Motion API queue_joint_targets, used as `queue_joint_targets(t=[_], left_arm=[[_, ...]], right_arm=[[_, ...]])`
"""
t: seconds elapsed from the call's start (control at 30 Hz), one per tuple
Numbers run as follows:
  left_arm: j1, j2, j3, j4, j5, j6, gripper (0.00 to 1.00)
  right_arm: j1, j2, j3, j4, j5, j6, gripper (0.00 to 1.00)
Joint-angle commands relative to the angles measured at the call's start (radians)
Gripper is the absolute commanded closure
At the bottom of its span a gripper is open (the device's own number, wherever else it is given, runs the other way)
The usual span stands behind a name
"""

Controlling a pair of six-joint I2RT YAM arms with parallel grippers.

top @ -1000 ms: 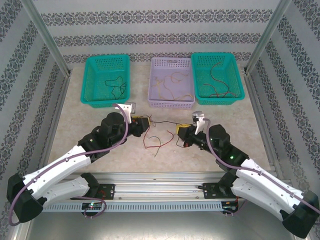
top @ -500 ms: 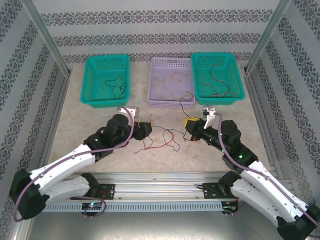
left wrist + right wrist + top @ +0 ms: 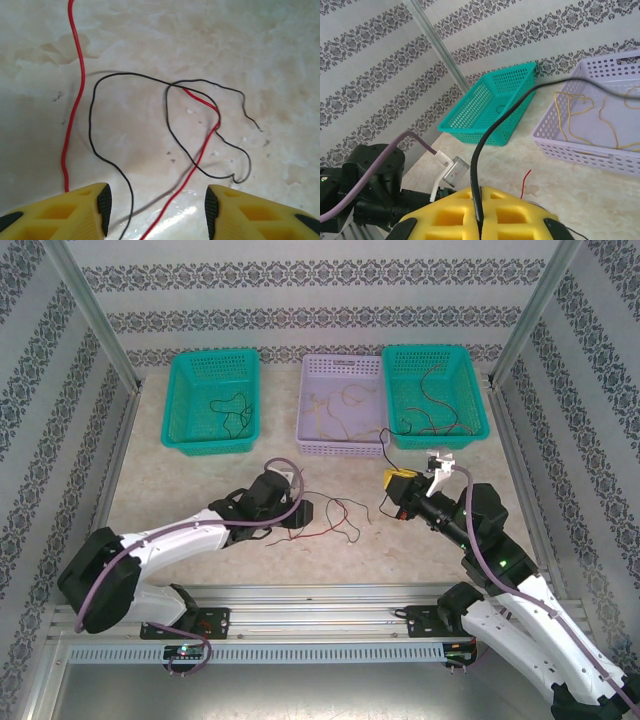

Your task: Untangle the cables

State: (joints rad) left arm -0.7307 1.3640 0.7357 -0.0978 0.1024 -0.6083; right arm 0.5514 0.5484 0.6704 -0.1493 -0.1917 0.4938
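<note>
**Right claw [image 3: 479, 222] clamped, left claw [image 3: 157, 212] wide**

Right fingers [image 3: 450, 215] pinch a black cable [image 3: 476, 170] that rises toward the purple basket [image 3: 580, 150]. Under the spread left fingers [image 3: 75, 210], a looped black wire [image 3: 92, 130] and red wires [image 3: 201, 151] lie crossed on the table [image 3: 150, 40].

The left arm [image 3: 165, 540] stretches low and rightward from its base, elbow tucked near the rail. Its tool [image 3: 298, 510] is held low, with the yellow fingers [image 3: 95, 205] spread wide apart. The right arm [image 3: 525, 600] rises up and leftward. Its tool [image 3: 398, 483] is lifted, with the fingers [image 3: 450, 212] pressed together, pinching a black cable [image 3: 476, 175].
</note>
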Motion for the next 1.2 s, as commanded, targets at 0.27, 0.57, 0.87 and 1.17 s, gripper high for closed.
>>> queue_joint_targets(t=[0.27, 0.57, 0.87, 1.17], left_arm=[[0.007, 0.203, 0.107, -0.075, -0.061, 0.052, 0.56], [0.008, 0.304, 0.172, -0.121, -0.131, 0.062, 0.55], [0.008, 0.41, 0.246, -0.169, -0.206, 0.08, 0.66], [0.008, 0.428, 0.248, -0.163, -0.227, 0.082, 0.83]], right_arm=[[-0.005, -0.011, 0.028, -0.023, -0.017, 0.006, 1.0], [-0.004, -0.009, 0.005, 0.0, -0.033, 0.023, 1.0], [-0.004, -0.014, -0.017, 0.012, -0.038, 0.033, 1.0], [-0.005, -0.018, -0.037, 0.02, -0.038, 0.037, 1.0]])
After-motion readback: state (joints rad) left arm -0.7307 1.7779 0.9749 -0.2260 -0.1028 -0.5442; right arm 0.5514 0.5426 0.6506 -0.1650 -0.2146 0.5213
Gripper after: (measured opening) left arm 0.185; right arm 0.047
